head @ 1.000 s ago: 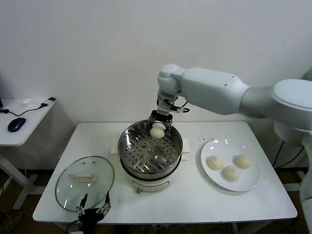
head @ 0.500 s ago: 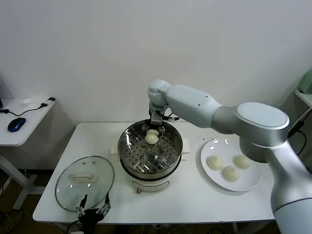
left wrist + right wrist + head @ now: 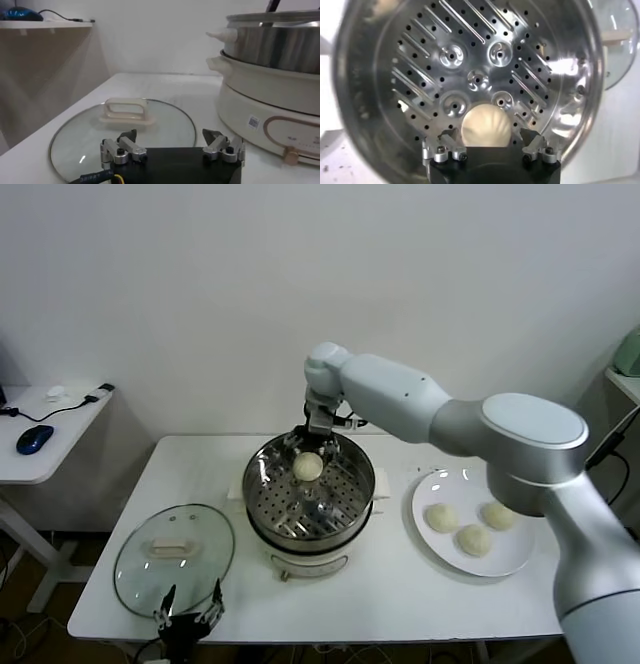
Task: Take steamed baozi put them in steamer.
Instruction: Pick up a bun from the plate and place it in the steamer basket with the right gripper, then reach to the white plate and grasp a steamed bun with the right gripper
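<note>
Baozi (image 3: 308, 468) sits on the steamer (image 3: 262, 494) tray at 12 o'clock, beneath my right end effector (image 3: 309, 446), released with jaws spread. Three baozi (image 3: 472, 529) wait on the plate (image 3: 510, 562) at 3 o'clock, nearer the right arm. Left end effector (image 3: 190, 617) idles released by the lid (image 3: 130, 569).

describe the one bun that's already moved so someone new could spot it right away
Find the shiny steel steamer on its cream base at the table's middle. On its perforated tray, toward the far side, sits a single creamy-white baozi, just below the open right pincer. It is alone in the pot; the other three buns lie together on the white plate.
</note>
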